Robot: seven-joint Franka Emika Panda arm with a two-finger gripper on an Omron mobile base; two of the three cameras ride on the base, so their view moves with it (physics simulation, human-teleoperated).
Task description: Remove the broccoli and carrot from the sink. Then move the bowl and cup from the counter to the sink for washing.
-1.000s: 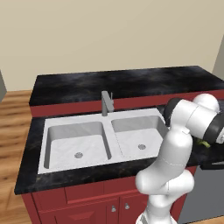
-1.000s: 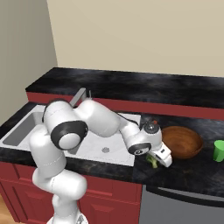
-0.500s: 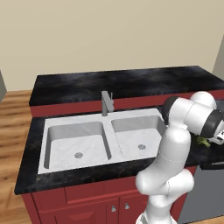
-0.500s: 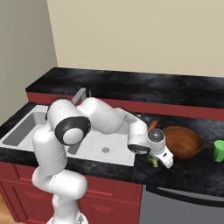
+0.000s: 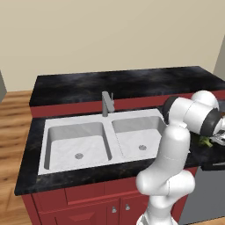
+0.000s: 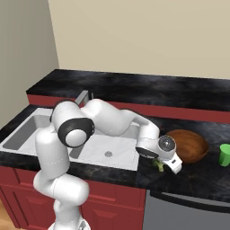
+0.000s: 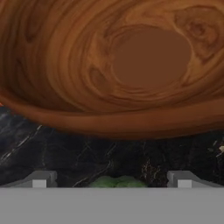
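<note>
Right base view: the white arm reaches across the right basin of the sink (image 6: 27,134) and bends down to the counter (image 6: 197,177) just right of it. The gripper (image 6: 165,167) hangs low over the broccoli (image 6: 158,165), which lies on the black stone between the sink's right edge and the bowl (image 6: 188,144). The bowl stands just right of the hand and looks empty. The green cup (image 6: 224,155) stands upright on the counter further right, apart from the bowl; what is inside it cannot be made out.

In the hand view the bowl (image 7: 131,65) shows its bare wooden inside, with nothing in it. A strip of counter (image 7: 65,153) lies nearer, and the top of the broccoli (image 7: 116,181) sits between the two finger tips (image 7: 41,179), which stand spread wide and touch nothing.

In the left base view both basins of the sink (image 5: 79,140) show bare white bottoms with round drains, and the faucet (image 5: 107,103) stands at the centre back. The broccoli (image 5: 205,141) peeps out on the counter (image 5: 88,85) at the right, beside the gripper.
</note>
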